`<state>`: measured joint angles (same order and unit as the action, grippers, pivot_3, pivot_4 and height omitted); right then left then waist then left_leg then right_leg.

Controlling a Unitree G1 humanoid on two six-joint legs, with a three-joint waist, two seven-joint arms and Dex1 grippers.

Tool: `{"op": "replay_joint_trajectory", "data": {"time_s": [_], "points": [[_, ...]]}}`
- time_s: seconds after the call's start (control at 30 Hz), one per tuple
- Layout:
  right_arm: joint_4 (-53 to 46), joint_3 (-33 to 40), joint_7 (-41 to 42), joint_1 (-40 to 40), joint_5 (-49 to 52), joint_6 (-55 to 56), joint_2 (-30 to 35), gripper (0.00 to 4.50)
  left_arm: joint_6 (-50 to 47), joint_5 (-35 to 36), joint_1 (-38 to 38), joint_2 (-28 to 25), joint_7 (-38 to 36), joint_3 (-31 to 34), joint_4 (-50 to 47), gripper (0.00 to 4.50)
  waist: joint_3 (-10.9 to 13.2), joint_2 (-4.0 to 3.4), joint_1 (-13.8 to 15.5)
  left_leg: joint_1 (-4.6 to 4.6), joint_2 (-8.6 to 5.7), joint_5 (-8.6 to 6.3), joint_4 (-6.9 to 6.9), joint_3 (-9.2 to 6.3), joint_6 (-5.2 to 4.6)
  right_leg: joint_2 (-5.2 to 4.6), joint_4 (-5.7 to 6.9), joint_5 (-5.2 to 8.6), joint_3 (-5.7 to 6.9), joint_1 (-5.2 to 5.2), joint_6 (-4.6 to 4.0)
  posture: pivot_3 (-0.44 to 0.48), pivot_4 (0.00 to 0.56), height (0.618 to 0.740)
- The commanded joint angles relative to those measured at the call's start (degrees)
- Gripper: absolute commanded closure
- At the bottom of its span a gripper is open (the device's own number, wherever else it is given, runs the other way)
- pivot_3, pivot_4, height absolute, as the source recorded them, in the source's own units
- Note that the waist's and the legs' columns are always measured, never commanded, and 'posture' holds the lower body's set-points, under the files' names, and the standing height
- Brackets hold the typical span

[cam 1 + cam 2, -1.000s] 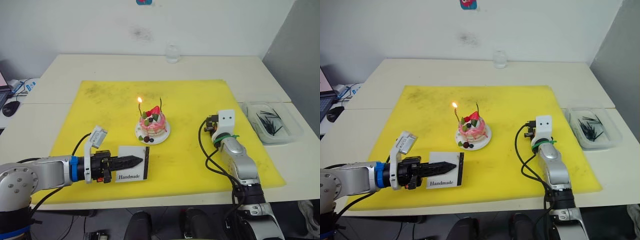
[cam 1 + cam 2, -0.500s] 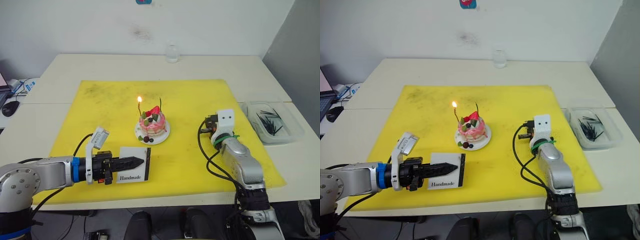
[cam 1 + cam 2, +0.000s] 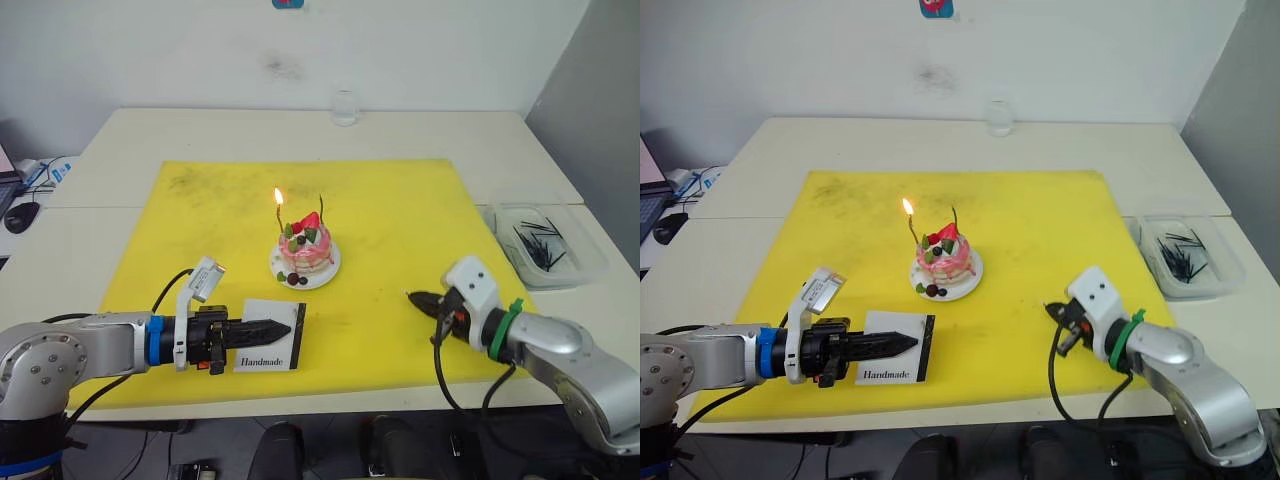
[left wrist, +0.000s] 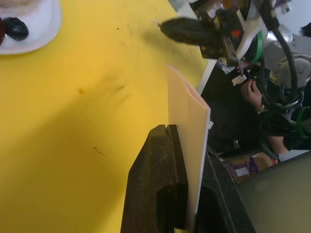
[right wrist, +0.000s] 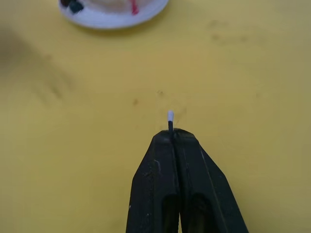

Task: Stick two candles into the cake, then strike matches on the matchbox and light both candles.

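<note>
Nearest, at the front edge of the yellow mat [image 3: 400,210]: left tool [image 3: 278,326] clamped on the matchbox [image 3: 270,349], box held on edge with its black striking strip along the side toward the right arm, broad faces running roughly left to right. Level with it across the mat, well apart: right tool [image 3: 1053,309] pinched tight on a match [image 5: 170,120], just the pale head poking out past the fingertips, tip aimed across toward the left arm and the box. Coming strike judged to hinge on exactly this: strip lies straight across from the match head, so a sideways sweep of the right arm toward the box, head dragged along the strip's length; right arm the one to travel, left merely bracing. Farther back, mid-mat: the cake [image 3: 305,251] on its plate, both candles upright in it, left candle [image 3: 279,214] burning, right candle [image 3: 321,208] unlit and closer to the right arm. Beyond and off to the right on the table [image 3: 450,135]: clear tray [image 3: 546,246] of spare matches.
</note>
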<state>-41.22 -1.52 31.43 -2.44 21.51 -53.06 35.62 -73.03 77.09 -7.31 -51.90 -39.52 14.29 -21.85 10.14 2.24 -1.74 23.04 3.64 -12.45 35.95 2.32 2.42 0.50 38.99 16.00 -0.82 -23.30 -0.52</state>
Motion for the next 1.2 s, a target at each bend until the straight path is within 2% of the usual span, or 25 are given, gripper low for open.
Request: {"op": "replay_joint_trajectory", "data": {"time_s": [0.03,0.27,0.37,0.5,0.77,1.2], "points": [[1.07,-0.79,0.74,1.65,-1.55,7.26,-0.28,4.47,0.87,-0.76,-0.16,-0.4,-1.34,-0.56,-1.38,4.5,0.0,0.0,-0.12,-0.01,0.0,0.0,0.01,0.0,0.0,0.01,0.01,-0.01,-0.01,0.0,0.02,0.0,0.15,0.74],[8.06,-2.45,-1.83,2.85,-5.7,15.42,-4.03,4.47,0.67,-0.65,-0.09,0.46,-0.92,-1.75,-2.31,4.5,0.0,0.02,0.06,0.01,0.0,0.0,0.02,-0.02,0.0,0.02,-0.01,-0.01,0.0,0.02,0.02,0.0,0.15,0.74],[9.25,-1.9,-2.42,2.84,-5.66,15.66,-4.91,3.83,0.62,-0.5,0.14,0.68,-0.59,-1.79,-2.62,4.5,0.0,0.02,0.07,0.02,0.01,0.0,0.01,-0.01,0.0,0.01,-0.02,-0.01,-0.01,0.01,0.02,0.0,0.15,0.74],[9.88,-2.06,-1.21,3.54,-6.44,19.02,-4.81,2.5,0.6,-0.4,0.46,0.61,-0.52,-1.59,-2.76,4.5,-0.01,0.02,0.07,0.01,0.01,0.0,0.01,-0.03,0.0,0.01,0.0,-0.01,0.01,0.01,0.02,0.0,0.15,0.74],[16.52,-3.77,-0.72,5.96,-10.48,31.66,-7.03,2.5,0.76,-0.93,-0.81,1.13,-0.29,-2.44,-2.12,4.5,-0.01,0.02,0.07,0.0,-0.02,0.0,0.02,-0.01,0.0,0.01,0.0,-0.01,-0.01,0.03,0.02,0.0,0.15,0.74],[19.63,-5.29,-1.0,5.87,-12.82,35.26,-10.22,2.5,0.74,-0.81,-0.54,0.73,-0.36,-2.19,-2.44,4.5,-0.02,0.03,0.01,-0.06,0.01,0.0,0.02,-0.03,0.0,0.13,0.07,-0.02,0.0,0.04,0.0,0.0,0.15,0.74]]}}
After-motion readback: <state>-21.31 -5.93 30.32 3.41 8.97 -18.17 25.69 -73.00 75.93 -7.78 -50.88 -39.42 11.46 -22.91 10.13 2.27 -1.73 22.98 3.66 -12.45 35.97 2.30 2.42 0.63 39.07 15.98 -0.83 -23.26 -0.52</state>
